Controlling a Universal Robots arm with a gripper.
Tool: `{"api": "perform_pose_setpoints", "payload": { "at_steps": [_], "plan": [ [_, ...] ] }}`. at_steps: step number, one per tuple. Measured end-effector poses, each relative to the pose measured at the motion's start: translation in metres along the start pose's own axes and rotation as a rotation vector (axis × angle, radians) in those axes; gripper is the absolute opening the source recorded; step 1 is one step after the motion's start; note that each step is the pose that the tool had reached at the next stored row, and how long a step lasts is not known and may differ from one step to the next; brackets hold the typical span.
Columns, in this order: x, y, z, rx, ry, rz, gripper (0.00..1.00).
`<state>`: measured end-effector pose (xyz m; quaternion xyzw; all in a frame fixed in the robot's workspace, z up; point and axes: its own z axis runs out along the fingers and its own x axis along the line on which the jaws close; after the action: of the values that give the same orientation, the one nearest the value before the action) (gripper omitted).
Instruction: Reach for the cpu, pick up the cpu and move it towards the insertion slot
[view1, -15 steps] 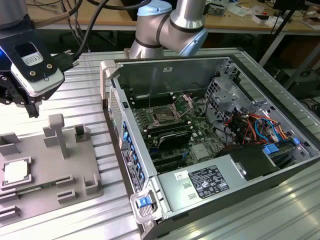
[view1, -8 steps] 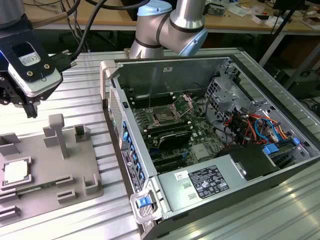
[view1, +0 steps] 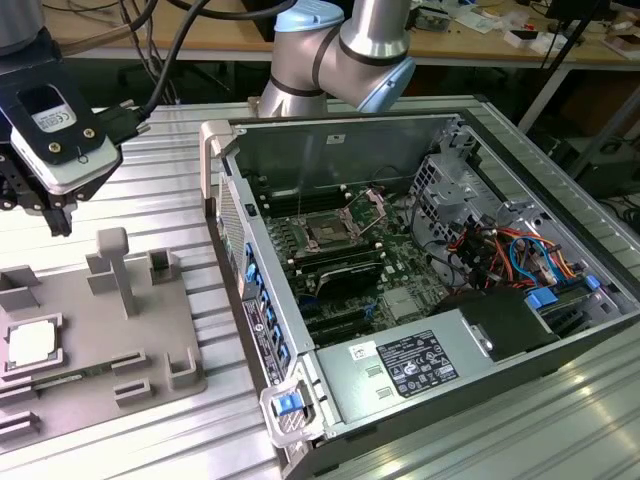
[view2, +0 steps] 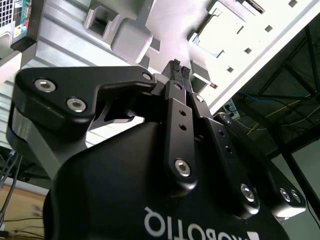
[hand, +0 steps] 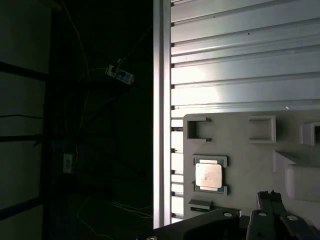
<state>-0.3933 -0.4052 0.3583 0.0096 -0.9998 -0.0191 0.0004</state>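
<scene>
The cpu, a thin flat square chip with a pale silvery metal top, lies face up in a shallow nest on the grey plastic tray at the exterior view's left, well apart from the open grey metal computer case. The black two-fingered gripper hangs above the tray's far side, short of the chip and not touching it. In the second wrist view its fingertips look pressed together with nothing between them. The insertion slot, a dark square socket with a brownish centre and a silver frame, sits on the board inside the case. The main risk is, I judge, the grasp itself. The chip is thin and low between raised grey tabs, so fingers that come down unspread or off-centre could press on its top, catch a tab or tip the chip out of its nest. The tall grey post stands near the approach path and could be struck. A weak edge grip could also let the chip slip while it passes over the case wall.
</scene>
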Motion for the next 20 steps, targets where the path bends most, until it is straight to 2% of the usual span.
{"api": "perform_pose_setpoints", "payload": {
  "at_steps": [20],
  "plan": [
    [0.0083, 0.0001, 0.0003, 0.0000, 0.0008, 0.000, 0.11]
  ]
}}
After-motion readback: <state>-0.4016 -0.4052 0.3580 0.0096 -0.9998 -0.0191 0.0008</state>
